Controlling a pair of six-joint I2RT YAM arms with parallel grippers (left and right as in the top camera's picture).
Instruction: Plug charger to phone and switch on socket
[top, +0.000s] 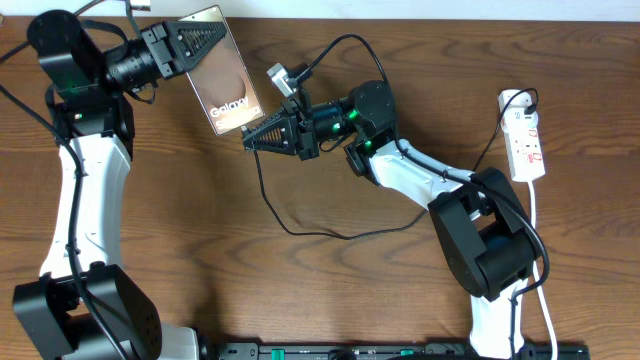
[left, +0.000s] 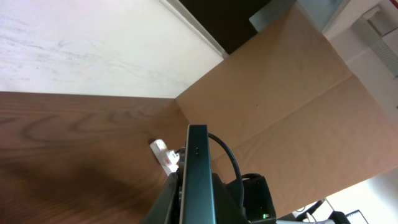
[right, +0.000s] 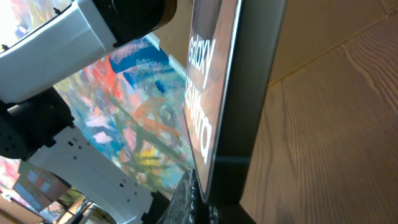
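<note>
The charger (top: 300, 231) lies in a loose loop across the middle of the desk (top: 350, 300). One end of it rises toward the right gripper (top: 250, 140) and the other runs toward the right edge. At that edge, toward the far-right corner, the socket (top: 527, 140) lies flat, with its white cord trailing back to the near edge.

The right gripper hangs over the middle of the desk, its 2 fingers pressed together on the end of the charger. The plug tip itself sticks out from between them toward the phone. In the right wrist view those fingertips (right: 194, 198) sit just under the lower end of the phone (right: 214, 93); whether the plug touches the port cannot be told.

The phone (top: 228, 85) is held clear of the wood over the far-left part of the desk, tilted, with its screen lettering facing up. The left gripper (top: 212, 38) pinches its far end, and in the left wrist view the phone (left: 199, 180) shows edge-on, with the socket (left: 163, 153) beyond it.
</note>
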